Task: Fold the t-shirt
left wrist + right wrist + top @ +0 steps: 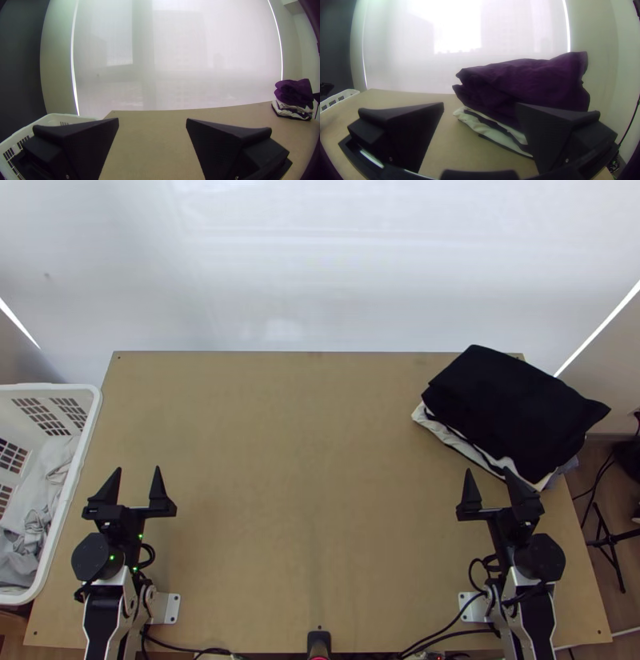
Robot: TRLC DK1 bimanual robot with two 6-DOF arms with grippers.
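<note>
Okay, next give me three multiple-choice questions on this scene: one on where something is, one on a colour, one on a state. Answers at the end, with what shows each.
1. Where does the stack of cloth lie on the table?
A) the middle
B) the far right corner
C) the near left corner

2. What colour is the laundry basket?
A) white
B) red
C) green

3. How is the left gripper?
A) shut on a sleeve
B) shut on nothing
C) open

Answers:
1 B: the top view shows the stack covering that corner.
2 A: its rim and slotted walls are white.
3 C: its fingers stand wide apart with bare table between them.
</note>
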